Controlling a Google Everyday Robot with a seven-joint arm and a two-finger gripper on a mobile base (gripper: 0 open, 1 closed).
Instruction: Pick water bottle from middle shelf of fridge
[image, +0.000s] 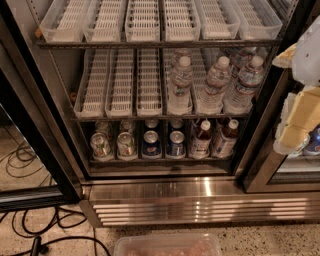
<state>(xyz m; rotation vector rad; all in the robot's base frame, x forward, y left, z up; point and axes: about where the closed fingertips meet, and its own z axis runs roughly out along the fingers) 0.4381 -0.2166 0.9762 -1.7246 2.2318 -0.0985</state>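
Standing at the right front of the middle shelf (150, 118), the water bottle (245, 82) nearest the arm is upright in its white slotted tray, white cap on top. Two more bottles (216, 84) like it are just beside it to the left, and others are behind. The gripper (295, 131) hangs at the right edge of the view, outside the fridge (200, 200) and near the door frame, somewhat lower than the bottle caps and well apart from them. Its jaws stand wide apart. To do the reach well, it would probably help to come in level from the front, aim at the ribbed body below the shoulder rather than the cap, and keep clear of the neighbour on the left and the shelf above. After that, lifting slightly before drawing straight out should get the base over the tray's lip. Squeezing thin plastic too hard could buckle it. The bottle's label is a thin band with red and blue, but none of its writing can be read. Below, the cans (151, 143) and the dark drink bottles (201, 140) carry coloured labels that are just as illegible, so no brand can be named. A clear plastic tub (167, 246) sits on the floor in front.
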